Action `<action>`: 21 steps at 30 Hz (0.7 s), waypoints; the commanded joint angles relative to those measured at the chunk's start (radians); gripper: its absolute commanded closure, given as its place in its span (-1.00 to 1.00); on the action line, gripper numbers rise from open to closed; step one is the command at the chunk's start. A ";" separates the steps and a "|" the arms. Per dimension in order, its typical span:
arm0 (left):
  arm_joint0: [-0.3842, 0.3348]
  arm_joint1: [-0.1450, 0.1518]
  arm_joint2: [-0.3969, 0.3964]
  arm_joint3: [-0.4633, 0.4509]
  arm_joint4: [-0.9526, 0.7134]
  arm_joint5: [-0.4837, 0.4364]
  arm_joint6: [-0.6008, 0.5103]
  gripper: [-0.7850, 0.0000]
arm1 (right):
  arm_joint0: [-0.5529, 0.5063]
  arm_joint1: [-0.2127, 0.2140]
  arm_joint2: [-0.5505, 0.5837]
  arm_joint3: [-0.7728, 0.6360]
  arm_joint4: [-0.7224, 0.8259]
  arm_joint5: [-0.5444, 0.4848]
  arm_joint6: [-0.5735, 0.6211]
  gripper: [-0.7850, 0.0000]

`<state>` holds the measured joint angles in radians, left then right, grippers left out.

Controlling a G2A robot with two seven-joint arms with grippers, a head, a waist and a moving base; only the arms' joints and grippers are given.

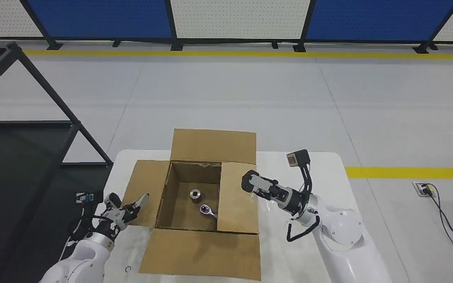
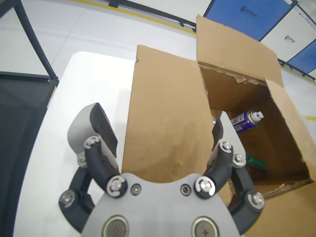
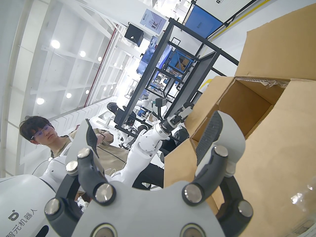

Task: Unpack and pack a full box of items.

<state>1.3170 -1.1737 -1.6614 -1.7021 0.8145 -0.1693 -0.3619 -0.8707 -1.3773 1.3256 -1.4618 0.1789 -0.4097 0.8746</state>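
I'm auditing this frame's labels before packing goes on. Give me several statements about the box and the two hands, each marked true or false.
1. The box has all its flaps folded open. True.
2. The left hand is shut on a spray can. False: it is open and empty, outside the box by the left flap.
3. A spray can lies inside the box. True.
4. The right hand is down inside the box. False: it is open, at the right flap, outside the opening.
5. A green-handled item is in the box. True.
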 commanded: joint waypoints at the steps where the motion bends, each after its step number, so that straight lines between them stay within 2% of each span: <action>1: -0.004 0.002 -0.012 0.019 -0.093 -0.050 -0.054 -1.00 | 0.002 0.001 -0.004 0.001 0.001 0.001 -0.001 -1.00; 9: 0.012 0.008 -0.024 0.038 -0.099 -0.062 -0.055 -1.00 | -0.021 0.008 -0.020 -0.036 -0.006 0.013 -0.025 -1.00; 14: 0.019 0.011 -0.042 0.034 -0.082 -0.032 -0.029 -1.00 | -0.034 0.013 -0.022 -0.053 -0.013 0.018 -0.037 -1.00; 17: 0.022 0.013 -0.077 0.002 -0.093 -0.017 0.011 -1.00 | -0.038 0.016 -0.023 -0.060 -0.014 0.021 -0.043 -1.00; 21: 0.007 0.021 -0.172 -0.070 -0.163 0.002 -0.005 -1.00 | -0.042 0.020 -0.022 -0.068 -0.015 0.020 -0.045 -1.00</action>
<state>1.3297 -1.1550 -1.8065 -1.7507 0.6676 -0.1712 -0.3593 -0.9116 -1.3583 1.3034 -1.5281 0.1636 -0.3898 0.8290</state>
